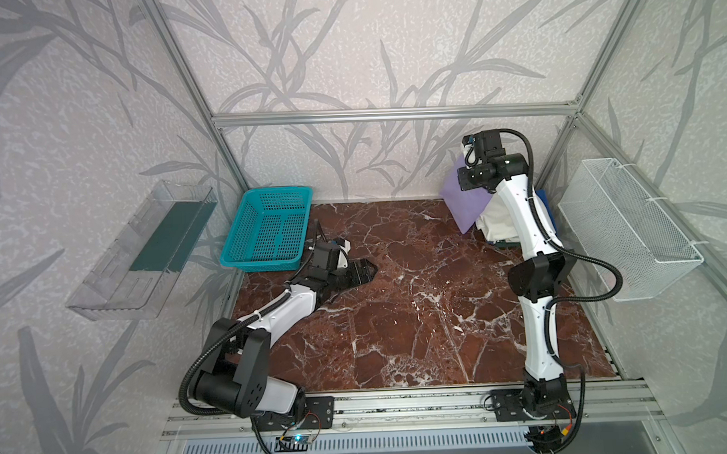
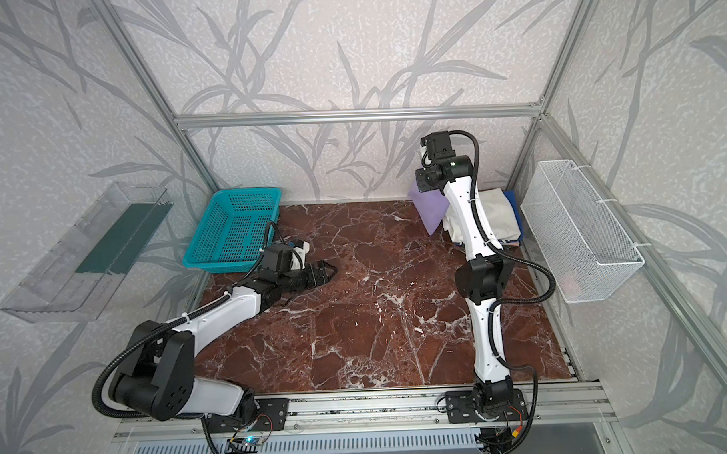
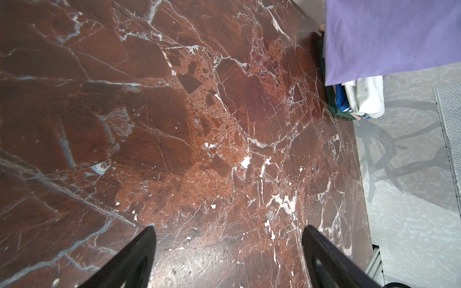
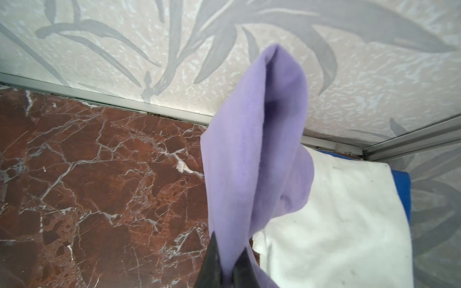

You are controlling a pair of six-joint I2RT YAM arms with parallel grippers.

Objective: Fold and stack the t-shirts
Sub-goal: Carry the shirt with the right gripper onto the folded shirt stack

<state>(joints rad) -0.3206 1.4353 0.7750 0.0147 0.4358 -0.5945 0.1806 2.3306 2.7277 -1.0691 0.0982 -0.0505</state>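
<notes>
- The right end effector (image 4: 229, 249) is clenched on the purple shirt (image 4: 254, 149) and holds it up at the far right corner of the desk (image 1: 398, 318).
- The shirt hangs right by the pile, which has a white shirt (image 4: 336, 212) on top and a blue shirt (image 4: 401, 189) under it.
- The left end effector (image 3: 228, 229) is wide open and empty, well apart from the pile.
- This looks like the stacking step.
- Next, I think: lay the purple shirt flat on the white one, then let go.
</notes>
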